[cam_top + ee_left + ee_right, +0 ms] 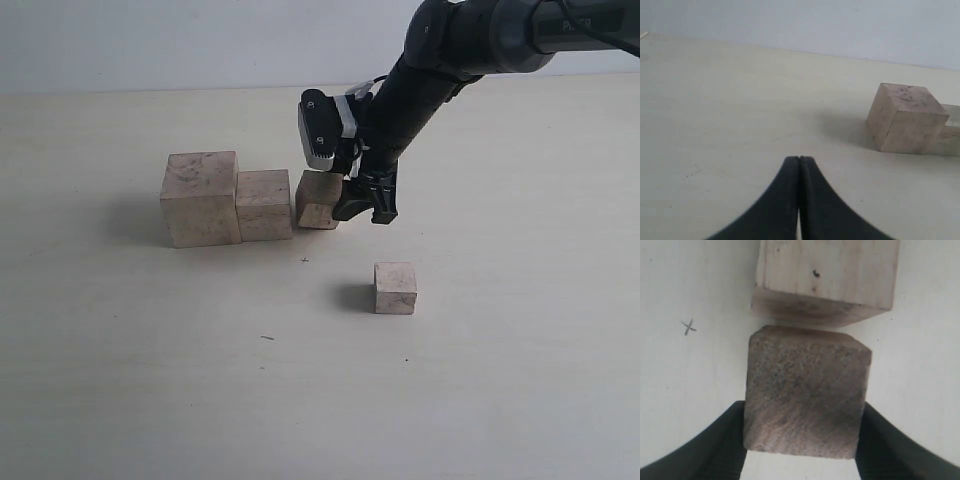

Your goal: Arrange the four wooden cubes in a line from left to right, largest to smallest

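Note:
Three of the four wooden cubes stand close together in a row. The largest cube (200, 198) (905, 117) is on the left, and the second cube (264, 204) (951, 132) (827, 275) sits against it. My right gripper (352, 205) (802, 440) is shut on the third cube (319, 200) (805, 395). That cube is slightly tilted, a narrow gap away from the second. The smallest cube (395, 288) stands alone, nearer the front. My left gripper (799, 161) is shut on nothing, high over the table and well away from the largest cube. It is out of the exterior view.
The pale table (150, 380) stretches around the cubes. A small X mark (304, 260) (688, 327) lies on it between the row and the lone cube. The right arm (470, 45) comes in from the upper right.

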Available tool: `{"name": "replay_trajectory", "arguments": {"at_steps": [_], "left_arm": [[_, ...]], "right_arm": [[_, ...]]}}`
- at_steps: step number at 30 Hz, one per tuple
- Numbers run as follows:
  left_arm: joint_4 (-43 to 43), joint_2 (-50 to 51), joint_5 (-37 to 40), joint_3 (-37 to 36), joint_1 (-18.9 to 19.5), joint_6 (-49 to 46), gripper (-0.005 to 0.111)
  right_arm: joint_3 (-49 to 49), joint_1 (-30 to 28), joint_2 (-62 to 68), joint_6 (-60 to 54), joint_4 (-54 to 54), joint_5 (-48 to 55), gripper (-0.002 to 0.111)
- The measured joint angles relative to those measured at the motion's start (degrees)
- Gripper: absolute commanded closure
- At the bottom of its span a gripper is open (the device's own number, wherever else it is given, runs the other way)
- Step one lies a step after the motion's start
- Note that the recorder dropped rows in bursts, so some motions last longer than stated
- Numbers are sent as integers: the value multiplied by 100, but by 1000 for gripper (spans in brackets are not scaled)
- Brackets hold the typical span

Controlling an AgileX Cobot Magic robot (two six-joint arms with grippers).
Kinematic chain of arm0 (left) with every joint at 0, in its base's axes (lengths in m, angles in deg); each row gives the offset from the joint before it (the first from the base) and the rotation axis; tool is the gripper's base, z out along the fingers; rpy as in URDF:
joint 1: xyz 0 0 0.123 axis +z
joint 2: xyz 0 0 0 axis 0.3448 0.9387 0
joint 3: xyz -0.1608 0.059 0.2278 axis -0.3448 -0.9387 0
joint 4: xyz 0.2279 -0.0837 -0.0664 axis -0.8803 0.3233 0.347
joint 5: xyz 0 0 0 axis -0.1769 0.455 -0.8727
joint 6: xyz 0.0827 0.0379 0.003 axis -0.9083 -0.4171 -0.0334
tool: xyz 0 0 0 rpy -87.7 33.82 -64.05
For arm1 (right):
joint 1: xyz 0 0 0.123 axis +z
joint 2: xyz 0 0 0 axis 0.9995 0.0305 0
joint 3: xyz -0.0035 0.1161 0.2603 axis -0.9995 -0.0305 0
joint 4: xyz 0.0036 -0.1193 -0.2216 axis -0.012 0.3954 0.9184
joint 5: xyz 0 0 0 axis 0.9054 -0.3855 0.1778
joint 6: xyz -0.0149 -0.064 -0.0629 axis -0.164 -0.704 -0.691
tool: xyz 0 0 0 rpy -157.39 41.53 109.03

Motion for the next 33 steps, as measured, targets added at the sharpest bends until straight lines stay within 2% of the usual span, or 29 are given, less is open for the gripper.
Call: {"name": "replay_trajectory", "arguments": {"at_steps": [6, 10, 11, 13, 18, 26, 33], "left_arm": [[0, 0, 0, 0, 0, 0, 107], [0, 0, 0, 0, 0, 0, 107], [0, 0, 0, 0, 0, 0, 107], [0, 0, 0, 0, 0, 0, 107], [0, 0, 0, 0, 0, 0, 107], [0, 0, 0, 0, 0, 0, 107], [0, 0, 0, 0, 0, 0, 107]], "right_arm": [[0, 0, 10, -11, -37, -22, 106], [0, 0, 10, 203, -40, 14, 82], [0, 0, 10, 232, -40, 41, 71], [0, 0, 10, 278, -40, 70, 56], [0, 0, 10, 307, -40, 67, 40], [0, 0, -196, 653, 4, 55, 39], [12, 0, -573, 2311, 769, 55, 39]]}}
